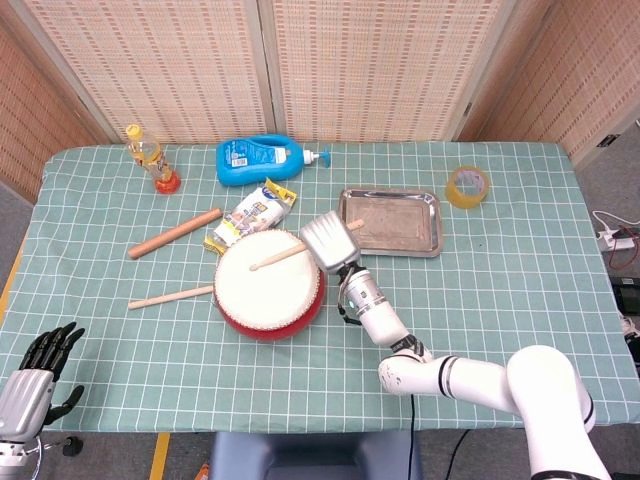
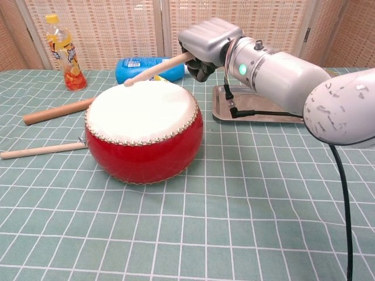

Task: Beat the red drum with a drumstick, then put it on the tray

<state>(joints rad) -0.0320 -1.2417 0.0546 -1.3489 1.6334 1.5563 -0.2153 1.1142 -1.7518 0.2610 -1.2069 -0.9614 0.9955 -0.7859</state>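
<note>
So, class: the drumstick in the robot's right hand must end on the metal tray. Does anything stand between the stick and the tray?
Nothing visible does. The right hand holds the drumstick over the red drum, and the tray lies just beyond it with only bare tablecloth between. The tray's inside looks unoccupied.

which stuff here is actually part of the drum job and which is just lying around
Part of the job:
red drum
drumstick held in the right hand
tray

Just lying about:
second wooden stick left of the drum
thicker wooden rod
blue bottle
orange drink bottle
snack packet
tape roll
</note>
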